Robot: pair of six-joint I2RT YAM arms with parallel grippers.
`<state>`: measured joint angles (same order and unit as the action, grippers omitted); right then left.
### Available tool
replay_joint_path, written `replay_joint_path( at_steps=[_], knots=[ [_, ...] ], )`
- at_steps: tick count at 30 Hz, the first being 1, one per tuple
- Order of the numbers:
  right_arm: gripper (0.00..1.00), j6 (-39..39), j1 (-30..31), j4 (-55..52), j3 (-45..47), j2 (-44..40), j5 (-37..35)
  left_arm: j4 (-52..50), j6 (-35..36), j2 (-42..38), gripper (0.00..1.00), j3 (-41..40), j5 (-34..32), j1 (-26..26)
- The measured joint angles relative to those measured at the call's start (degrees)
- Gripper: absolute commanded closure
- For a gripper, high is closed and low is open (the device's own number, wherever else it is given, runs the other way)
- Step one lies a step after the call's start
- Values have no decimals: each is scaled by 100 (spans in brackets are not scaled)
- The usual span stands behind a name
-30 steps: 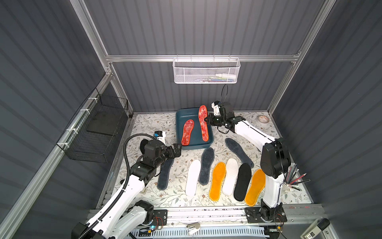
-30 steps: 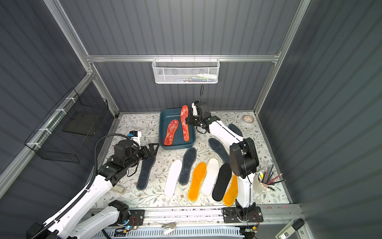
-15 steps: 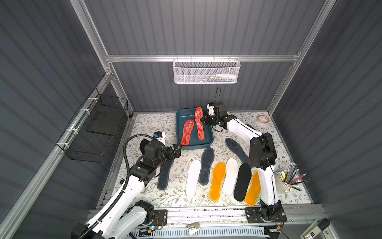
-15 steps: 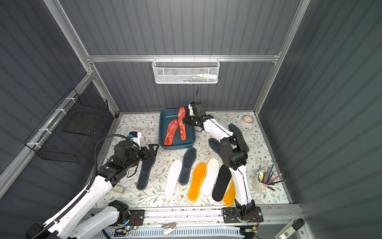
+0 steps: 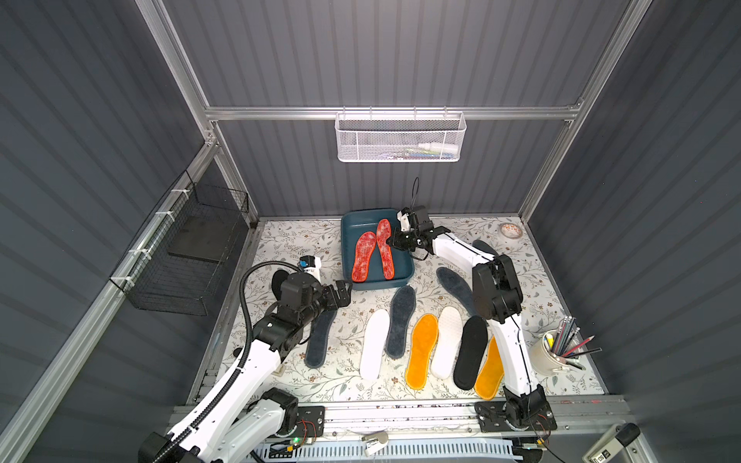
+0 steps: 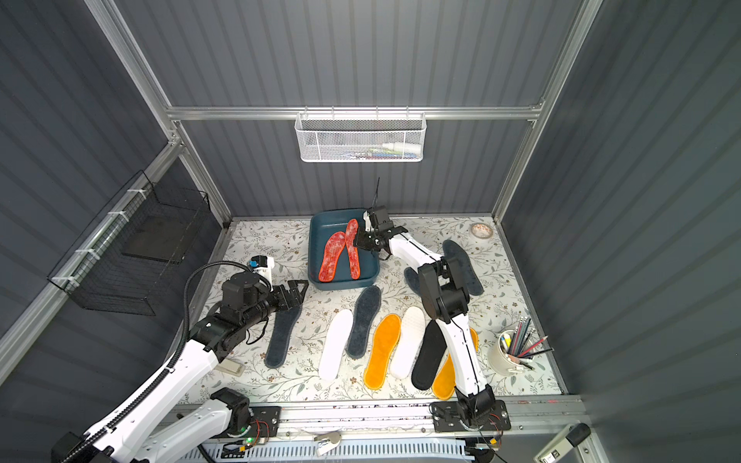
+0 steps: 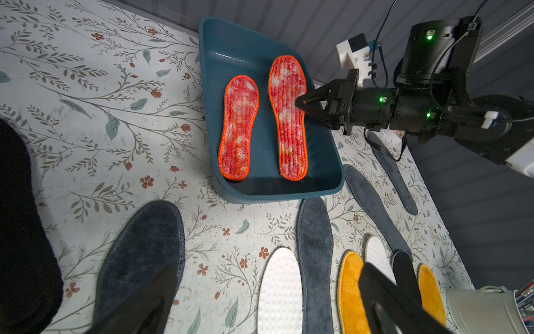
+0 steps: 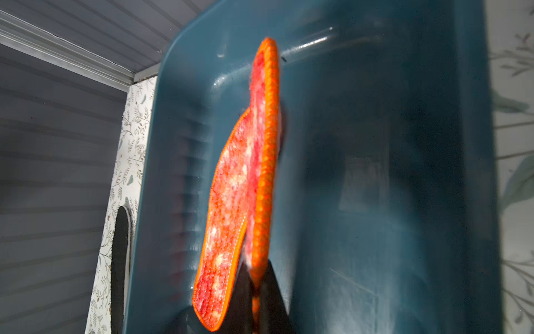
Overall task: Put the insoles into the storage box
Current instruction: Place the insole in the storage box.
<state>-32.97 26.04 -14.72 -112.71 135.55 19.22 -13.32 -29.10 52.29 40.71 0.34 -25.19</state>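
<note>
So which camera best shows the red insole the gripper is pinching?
Left wrist view: the held insole shows face-on in the storage box, right gripper pinching its edge. Both top views show it small; the right wrist view, edge-on.

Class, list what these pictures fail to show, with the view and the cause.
- White mesh basket: contents too small behind the mesh, both top views.
- Yellow insole: partly hidden under the right arm, a top view.
- Right gripper's hold on the red insole: blurred, cut off at the edge, right wrist view.
- Dark grey insole: one end hidden by the left gripper, a top view.
</note>
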Motion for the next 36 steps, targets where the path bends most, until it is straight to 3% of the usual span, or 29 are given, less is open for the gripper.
replay_joint_path(
  at_steps=[3, 7, 11, 18, 22, 28, 36],
  knots=[
    [98, 26, 0, -140, -313, 214, -42, -2, 0, 0, 1, 0, -2, 0],
    [89, 63, 0, -308, -514, 361, -72, -35, 0, 0, 0, 0, -37, 0],
    [66, 79, 0, -415, -518, 361, -146, -68, 0, 0, 1, 0, -39, 0],
    [38, 304, 4, -586, -413, 131, -297, -85, 0, 0, 0, 0, -42, 0],
    [25, 474, 20, -595, -70, -560, -498, -85, -2, 0, 1, 0, -46, 0],
    [14, 638, 63, -74, 929, -2168, -743, -74, -28, 96, 1, 0, -59, 0],
    [9, 887, 299, 1272, 3891, -4649, -1252, 74, -133, 284, 1, -31, -11, 0]
  ],
)
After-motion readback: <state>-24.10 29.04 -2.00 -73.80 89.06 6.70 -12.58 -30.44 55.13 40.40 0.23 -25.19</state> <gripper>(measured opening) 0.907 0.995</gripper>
